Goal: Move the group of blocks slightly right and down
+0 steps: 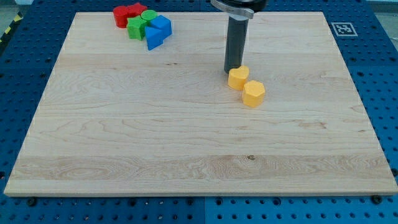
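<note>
Two yellow blocks lie together right of the board's middle: one roughly heart-shaped yellow block (238, 78) and a second, hexagonal yellow block (253, 93) just below and right of it, touching it. My tip (232, 69) rests on the board at the upper left edge of the upper yellow block, touching or nearly touching it. The dark rod rises straight from there to the view's top.
A cluster sits at the board's top left: two red blocks (127, 14), two green blocks (140, 23) and two blue blocks (157, 32), all touching. The wooden board (186, 143) lies on a blue perforated table, with a fiducial tag (341, 28) at top right.
</note>
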